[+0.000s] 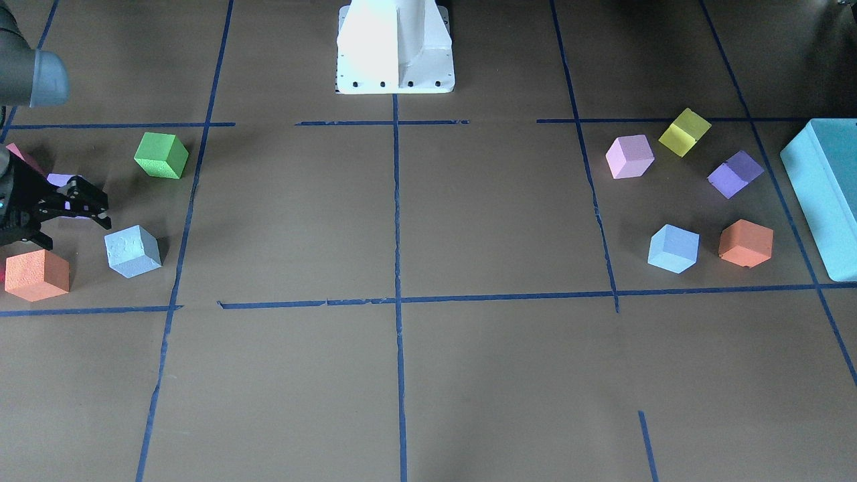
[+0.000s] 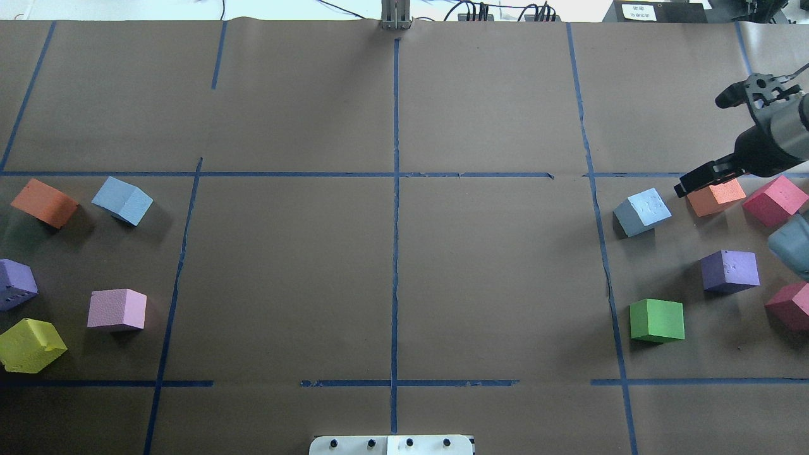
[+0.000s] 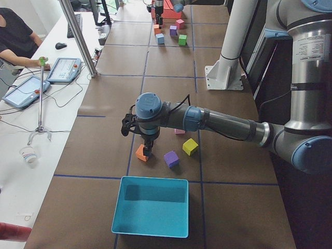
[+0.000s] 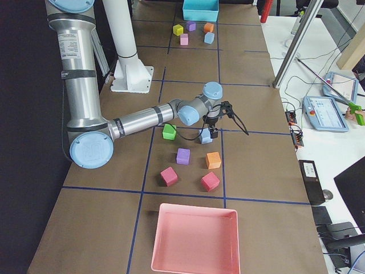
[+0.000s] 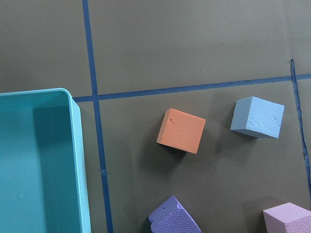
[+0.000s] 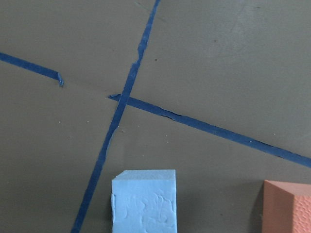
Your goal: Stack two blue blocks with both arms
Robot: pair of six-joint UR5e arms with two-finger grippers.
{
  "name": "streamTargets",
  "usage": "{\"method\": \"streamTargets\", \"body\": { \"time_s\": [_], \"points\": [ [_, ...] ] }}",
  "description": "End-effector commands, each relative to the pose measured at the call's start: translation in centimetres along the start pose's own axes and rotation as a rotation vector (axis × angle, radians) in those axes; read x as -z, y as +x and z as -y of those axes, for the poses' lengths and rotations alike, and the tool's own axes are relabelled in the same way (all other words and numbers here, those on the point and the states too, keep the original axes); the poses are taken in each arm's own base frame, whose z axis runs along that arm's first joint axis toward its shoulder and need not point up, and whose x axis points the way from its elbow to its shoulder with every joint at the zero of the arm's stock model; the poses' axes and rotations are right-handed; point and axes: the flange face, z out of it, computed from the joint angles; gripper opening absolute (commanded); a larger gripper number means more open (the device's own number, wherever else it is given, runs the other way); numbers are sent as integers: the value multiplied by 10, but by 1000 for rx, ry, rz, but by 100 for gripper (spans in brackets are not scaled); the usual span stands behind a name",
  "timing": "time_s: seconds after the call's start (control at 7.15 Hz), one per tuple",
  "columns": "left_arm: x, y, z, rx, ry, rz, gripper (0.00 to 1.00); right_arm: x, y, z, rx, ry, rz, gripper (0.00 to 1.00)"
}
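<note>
Well, right jaws spread and empty, pale blue foam cube just beside them.
Light and squashy, I'd judge: pinch two opposite flat faces gently. Near the left jaws sits the periwinkle cube; their opening, can't tell.

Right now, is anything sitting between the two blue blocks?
Only brown paper crossed by tape lines lies between the left blue block and the right blue block; the overhead view shows it.

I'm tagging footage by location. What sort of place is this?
Probably a robotics lab: the robot's left arm reaches over a table gridded with blue tape, and an operator sits beside a touchscreen pendant.
</note>
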Motion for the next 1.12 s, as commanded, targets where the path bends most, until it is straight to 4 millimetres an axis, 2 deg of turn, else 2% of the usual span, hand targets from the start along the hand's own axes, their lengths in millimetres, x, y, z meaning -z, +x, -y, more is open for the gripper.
{"method": "streamTargets", "body": {
  "time_s": [0.0,0.56,0.7,0.98],
  "points": [
    [0,0,0,0,0,-2,100,-43,-18,2,18,-40,-34,98],
    [0,0,0,-2,0,-2,100,-83,-28,-10,48,-93,-74,96],
    [0,1,0,-3,1,-2,100,-89,-43,1,64,-86,-74,87],
    [0,1,0,-3,1,-3,100,-89,-42,4,67,-87,-73,17]
  ]
}}
